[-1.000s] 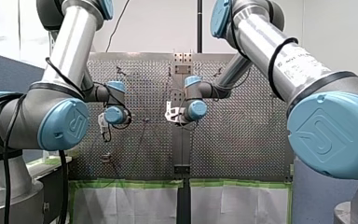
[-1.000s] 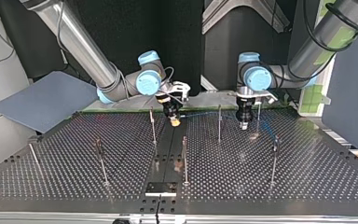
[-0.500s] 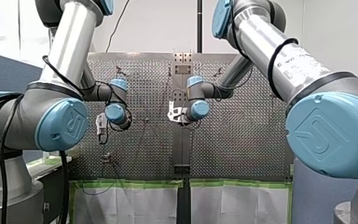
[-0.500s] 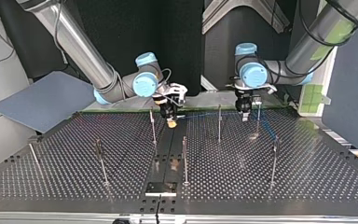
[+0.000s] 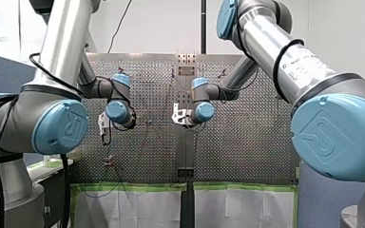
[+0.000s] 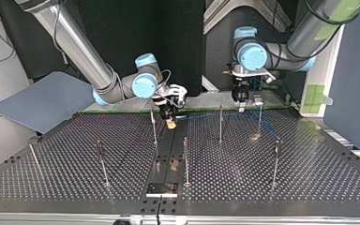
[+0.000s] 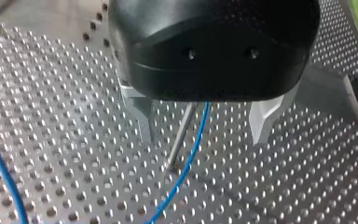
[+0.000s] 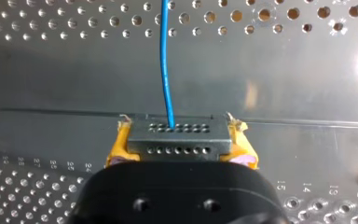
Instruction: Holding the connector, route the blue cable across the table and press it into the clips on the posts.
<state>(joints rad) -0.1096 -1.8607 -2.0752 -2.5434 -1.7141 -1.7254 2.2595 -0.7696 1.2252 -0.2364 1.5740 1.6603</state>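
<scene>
My right gripper has its yellow pads shut on the grey connector. The blue cable leaves the connector straight ahead. In the top view that gripper hangs just over the table's middle strip, and the cable runs from it toward the view's right, past thin posts. My left gripper hangs above the table's far edge, near those posts. Its metal fingers stand open and hold nothing; a post and the blue cable lie below, between them.
Several thin clip posts stand across the perforated table. A small black plate lies at its near edge in the top view. A grey board leans at that view's left.
My left gripper has opened, risen off the table and drawn back toward the far edge in the top view. My right gripper, still holding the connector, has shifted slightly to that view's left.
</scene>
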